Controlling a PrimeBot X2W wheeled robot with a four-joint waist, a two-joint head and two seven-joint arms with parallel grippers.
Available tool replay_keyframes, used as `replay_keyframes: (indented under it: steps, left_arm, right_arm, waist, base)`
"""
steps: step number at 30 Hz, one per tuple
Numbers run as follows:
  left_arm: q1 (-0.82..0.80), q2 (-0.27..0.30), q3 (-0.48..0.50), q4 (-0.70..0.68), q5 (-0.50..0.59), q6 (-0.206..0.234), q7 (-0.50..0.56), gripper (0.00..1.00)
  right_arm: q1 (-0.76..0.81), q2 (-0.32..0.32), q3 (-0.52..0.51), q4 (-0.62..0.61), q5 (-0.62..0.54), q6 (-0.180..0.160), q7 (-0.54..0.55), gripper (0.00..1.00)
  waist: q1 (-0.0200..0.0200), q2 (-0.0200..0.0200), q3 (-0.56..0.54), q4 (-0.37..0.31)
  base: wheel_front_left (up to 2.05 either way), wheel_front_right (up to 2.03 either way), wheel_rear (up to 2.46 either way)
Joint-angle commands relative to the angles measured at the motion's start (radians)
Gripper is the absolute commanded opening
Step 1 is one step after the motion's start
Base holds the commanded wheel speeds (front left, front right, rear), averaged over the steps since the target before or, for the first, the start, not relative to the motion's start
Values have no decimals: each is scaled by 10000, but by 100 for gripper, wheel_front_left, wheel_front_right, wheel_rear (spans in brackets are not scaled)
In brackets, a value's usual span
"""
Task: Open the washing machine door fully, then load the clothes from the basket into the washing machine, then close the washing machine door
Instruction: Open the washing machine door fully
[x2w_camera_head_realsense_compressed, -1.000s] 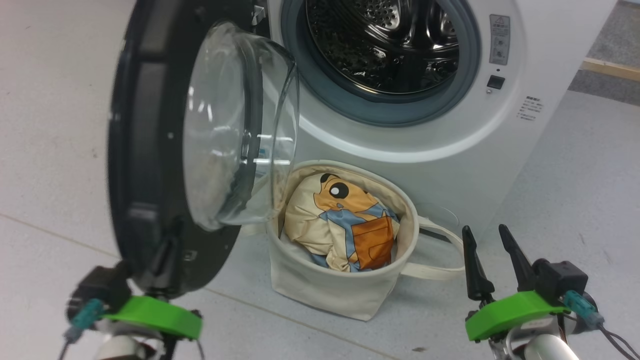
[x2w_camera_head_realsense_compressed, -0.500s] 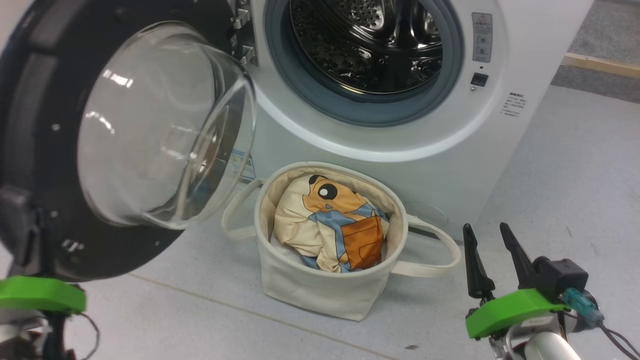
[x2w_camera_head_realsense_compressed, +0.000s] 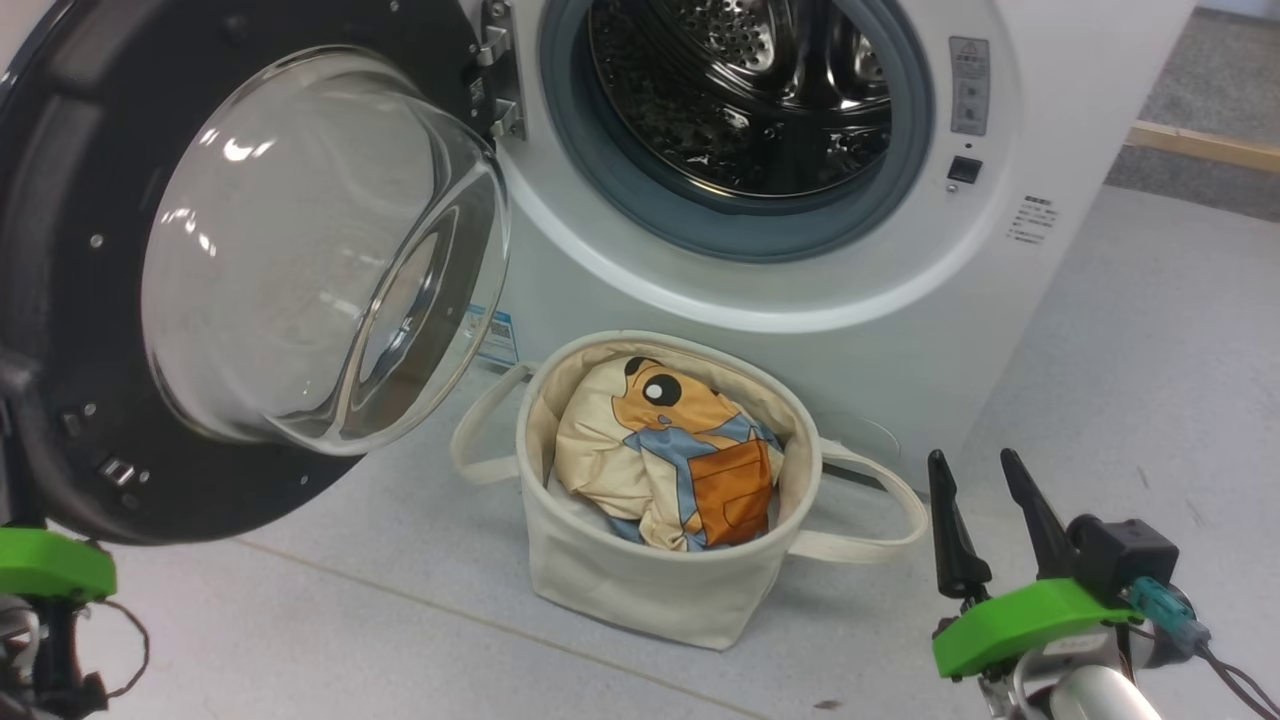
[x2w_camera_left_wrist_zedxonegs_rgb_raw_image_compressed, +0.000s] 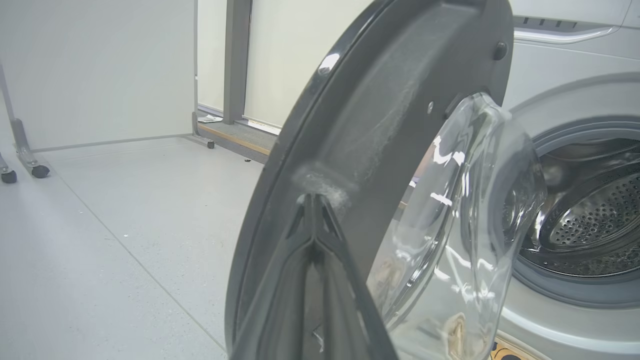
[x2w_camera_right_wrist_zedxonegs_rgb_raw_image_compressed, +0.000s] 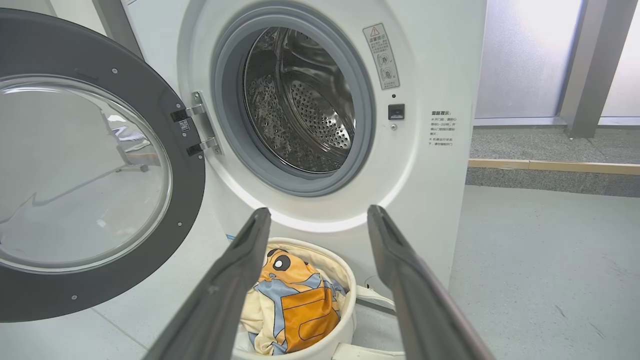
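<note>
Black-rimmed, the washing machine door (x2w_camera_head_realsense_compressed: 60, 200) stood swung out left, glass bowl (x2w_camera_head_realsense_compressed: 300, 250) bulging rightward; the left gripper (x2w_camera_left_wrist_zedxonegs_rgb_raw_image_compressed: 312, 200), pinched shut, touched its rim. Before the washing machine (x2w_camera_head_realsense_compressed: 1050, 120) the basket (x2w_camera_head_realsense_compressed: 640, 580) stood upright holding the clothes (x2w_camera_head_realsense_compressed: 670, 450), left of the right gripper's (x2w_camera_head_realsense_compressed: 972, 458) empty, wide-spread jaws.

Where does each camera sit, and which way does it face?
Head view: on the head, looking down at the washing machine and the basket; right gripper lower right.
Left wrist view: on the left wrist, looking along the shut left gripper at the washing machine door.
Right wrist view: on the right wrist, between its open fingers toward the drum and the clothes.
Both head and right wrist show the basket.
</note>
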Motion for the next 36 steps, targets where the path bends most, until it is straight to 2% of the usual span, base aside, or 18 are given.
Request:
replay_keyframes:
  steps: [1,2,3,10,15,25,36]
  left_arm:
    - [-336,335,241,-403,77,-39,-47,0]
    - [-245,163,213,-634,83,-85,-47,13]
    - [-177,76,176,-790,98,-107,-47,100]
    - [477,-630,-578,-2094,195,-211,-47,100]
    - [919,-1029,-1206,-2768,204,-229,-47,100]
    - [1305,-1304,-1704,-3042,-135,-236,-47,100]
    - [1843,-768,-2143,-3177,-931,-238,-47,100]
  right_arm:
    - [-413,-41,169,-286,22,75,-124,100]
    - [-402,-25,160,-292,26,75,-124,100]
    - [-397,-16,162,-300,26,75,-124,100]
    - [-362,39,205,-330,39,75,-124,100]
    - [-398,57,221,-367,17,75,-124,100]
    - [-560,12,316,-494,-83,75,-124,100]
    - [-762,-217,348,-596,-80,75,-124,100]
  waist:
    - [0,0,-17,62]
    - [0,0,-28,157]
    - [0,0,-32,199]
    - [0,0,-38,379]
    - [0,0,-42,88]
    - [0,0,88,-1544]
    - [0,0,204,-3103]
  base:
    - [0,0,0]
    - [0,0,0]
    - [0,0,0]
    - [0,0,0]
    - [0,0,0]
    - [0,0,0]
    - [0,0,0]
